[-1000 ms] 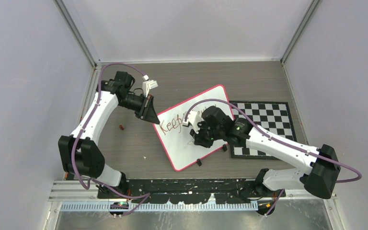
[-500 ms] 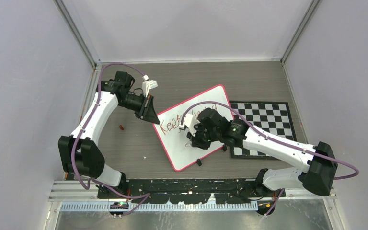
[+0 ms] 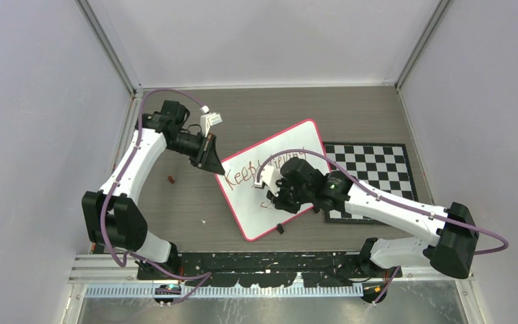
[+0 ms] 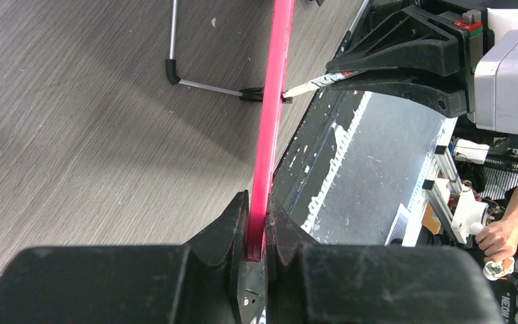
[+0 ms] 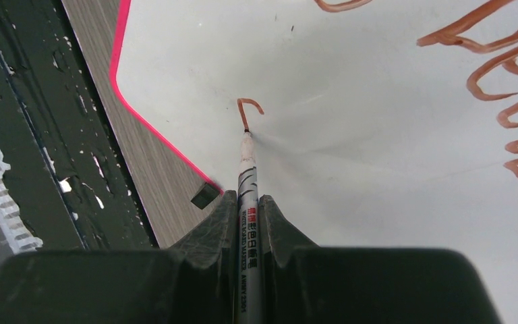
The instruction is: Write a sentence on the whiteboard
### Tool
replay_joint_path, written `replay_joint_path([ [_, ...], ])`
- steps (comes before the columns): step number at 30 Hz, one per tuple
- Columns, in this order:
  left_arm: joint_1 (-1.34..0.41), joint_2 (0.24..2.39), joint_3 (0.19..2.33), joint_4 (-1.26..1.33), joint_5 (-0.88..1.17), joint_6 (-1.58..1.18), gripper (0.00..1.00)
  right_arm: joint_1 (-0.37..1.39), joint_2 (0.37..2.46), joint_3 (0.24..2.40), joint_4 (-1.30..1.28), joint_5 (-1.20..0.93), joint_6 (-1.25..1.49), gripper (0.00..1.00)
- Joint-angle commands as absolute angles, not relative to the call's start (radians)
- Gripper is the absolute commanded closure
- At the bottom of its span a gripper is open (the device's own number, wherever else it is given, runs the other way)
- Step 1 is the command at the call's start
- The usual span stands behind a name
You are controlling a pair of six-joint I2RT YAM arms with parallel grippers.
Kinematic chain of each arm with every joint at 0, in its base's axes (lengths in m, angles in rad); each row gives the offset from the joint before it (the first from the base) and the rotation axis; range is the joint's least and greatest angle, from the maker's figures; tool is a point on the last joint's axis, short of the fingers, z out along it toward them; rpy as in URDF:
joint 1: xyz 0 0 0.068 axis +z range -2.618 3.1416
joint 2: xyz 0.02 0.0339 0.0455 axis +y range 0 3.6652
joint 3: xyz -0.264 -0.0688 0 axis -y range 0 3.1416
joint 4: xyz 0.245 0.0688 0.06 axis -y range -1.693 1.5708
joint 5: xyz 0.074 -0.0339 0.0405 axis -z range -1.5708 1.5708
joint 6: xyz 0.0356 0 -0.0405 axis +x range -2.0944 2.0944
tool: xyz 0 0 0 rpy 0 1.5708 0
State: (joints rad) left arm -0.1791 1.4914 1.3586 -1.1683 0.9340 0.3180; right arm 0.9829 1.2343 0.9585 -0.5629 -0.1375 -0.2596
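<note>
board: mid table, left of checker mat | words: top line done, 2nd line just a hook | R claw: pinching pen, tip on board | L claw: clamped on far-left rim | next: press soft, finish 1st letter, go right

The right gripper is pinching a white marker between its fingers, its tip pressing the whiteboard beneath a small brownish-red hook stroke. Larger letters of the sentence are showing upper right; a black foot is sitting beside the pink rim.
</note>
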Motion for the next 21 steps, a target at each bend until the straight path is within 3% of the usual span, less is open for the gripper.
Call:
replay_joint_path([
  [1,-0.189,1.485,1.338,-1.157,0.862,0.318,1.0,0.984,1.204,0.938,-0.565,-0.085,-0.277,1.0],
  [21,-0.189,1.491,1.338,-1.16,0.858,0.318,1.0,1.016,1.253,1.047,-0.573,-0.17,-0.264,1.0],
])
